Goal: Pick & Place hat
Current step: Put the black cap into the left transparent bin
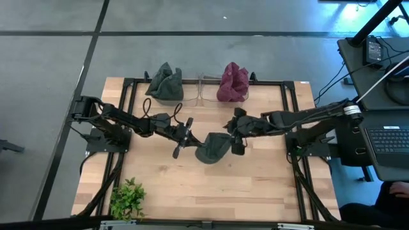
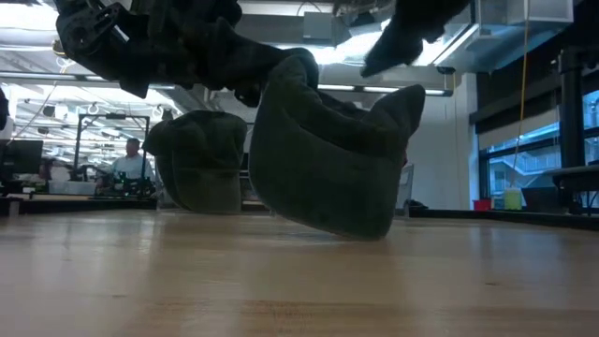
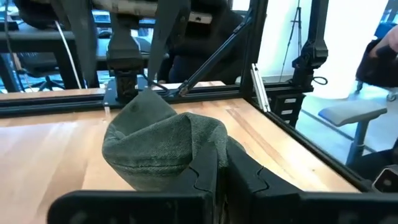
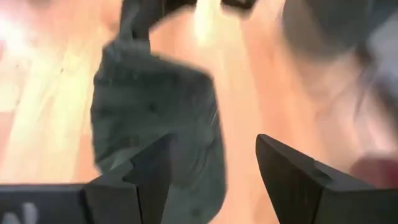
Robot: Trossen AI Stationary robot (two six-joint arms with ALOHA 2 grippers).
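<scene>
A dark green knit hat (image 1: 214, 148) sits at the table's middle, tilted in the low view (image 2: 328, 159). My left gripper (image 1: 195, 142) reaches in from the table's left and is shut on the hat, as the left wrist view shows (image 3: 222, 180). My right gripper (image 1: 233, 142) hovers over the hat's right side. Its fingers are open, and in the right wrist view (image 4: 211, 168) the hat (image 4: 155, 112) lies past them. I cannot tell whether it touches the hat. My left gripper pinches the hat's rim on its left side (image 3: 208, 146) between its two shut fingers. The fingers come in nearly level from the table's left. The held side is raised, and the hat tilts with its lower right part (image 2: 360, 227) on the table.
A second dark green hat (image 1: 165, 83) and a maroon hat (image 1: 233, 83) stand at the table's far edge, with a clear stand (image 1: 201, 89) between them. A small plant (image 1: 128, 198) sits at the near left corner. A person (image 2: 131, 159) shows in the room behind.
</scene>
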